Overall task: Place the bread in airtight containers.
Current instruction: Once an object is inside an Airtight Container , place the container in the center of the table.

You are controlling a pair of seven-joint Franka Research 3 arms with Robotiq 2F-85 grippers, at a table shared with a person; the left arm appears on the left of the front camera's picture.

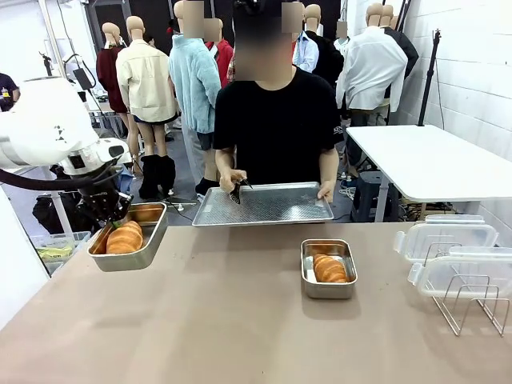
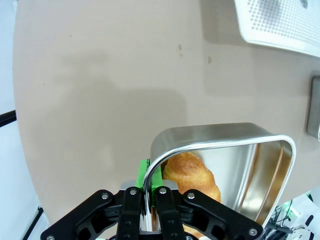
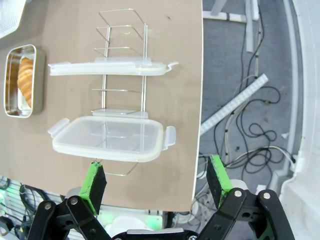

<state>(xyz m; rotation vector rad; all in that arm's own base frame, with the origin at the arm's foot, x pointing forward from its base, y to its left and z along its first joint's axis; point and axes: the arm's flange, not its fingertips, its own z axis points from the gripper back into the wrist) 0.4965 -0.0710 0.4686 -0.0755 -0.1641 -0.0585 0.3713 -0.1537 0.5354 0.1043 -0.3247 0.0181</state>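
My left gripper is shut on the near rim of a steel airtight container, which it holds a little above the table's far left corner. One golden bread lies inside it. In the left wrist view the fingers pinch the container's rim, with the bread just beyond. A second container with a bread sits mid-table, also seen from the right wrist as the container. My right gripper hangs open above two clear lids.
A person across the table holds a large perforated tray and dark tongs. The lids rest on a wire rack at the right, near the table's edge. Brown tabletop lies bare in front.
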